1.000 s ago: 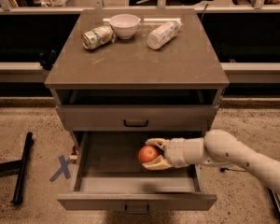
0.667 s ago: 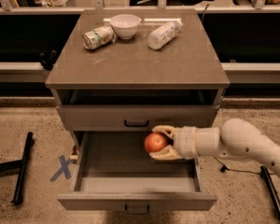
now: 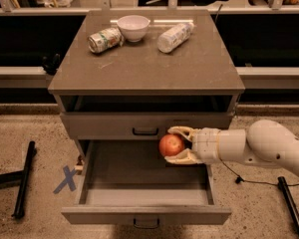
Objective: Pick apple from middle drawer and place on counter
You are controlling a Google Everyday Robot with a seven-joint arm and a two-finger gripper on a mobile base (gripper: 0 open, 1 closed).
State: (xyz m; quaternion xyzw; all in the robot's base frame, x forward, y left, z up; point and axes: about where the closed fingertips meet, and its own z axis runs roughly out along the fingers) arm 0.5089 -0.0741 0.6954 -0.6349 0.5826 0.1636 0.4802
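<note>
1. gripper (image 3: pixel 170 145): comes in from the right on a white arm (image 3: pixel 269 146), over the right-rear part of the open drawer. Fingers (image 3: pixel 182 131) pinch the apple, one above it and one below.
2. apple (image 3: pixel 171 146): between the fingers at the gripper's tip, red-orange. It looks clear of the drawer floor, about level with the lower edge of the upper drawer front (image 3: pixel 144 125). A side-on grip makes sense because the counter overhang leaves little room for reaching in from above.
3. middle drawer (image 3: pixel 145 214): pulled fully out, below and left of the gripper. Nothing else shows inside it, and the floor is bare apart from the shadow under the apple. It is open so the apple can come out forward. The upper drawer front is shut, just behind and above the gripper.
4. counter (image 3: pixel 149 63): above and behind the gripper, well apart from it. The apple is not there yet.
5. On the counter's far edge:
   - white bowl (image 3: pixel 133 27), upright, nothing visible inside
   - can (image 3: pixel 105 39) on its side, left of the bowl
   - plastic bottle (image 3: pixel 174 36) on its side, right of the bowl
   - The near half looks free for the apple.
6. Judgement: the grasp is done and the task is about halfway. The next move needs to go out past the overhang, then up and over. The risk is clipping the counter edge.
7. Floor: blue tape X (image 3: pixel 67 179) down-left of the gripper, beside the drawer.
</note>
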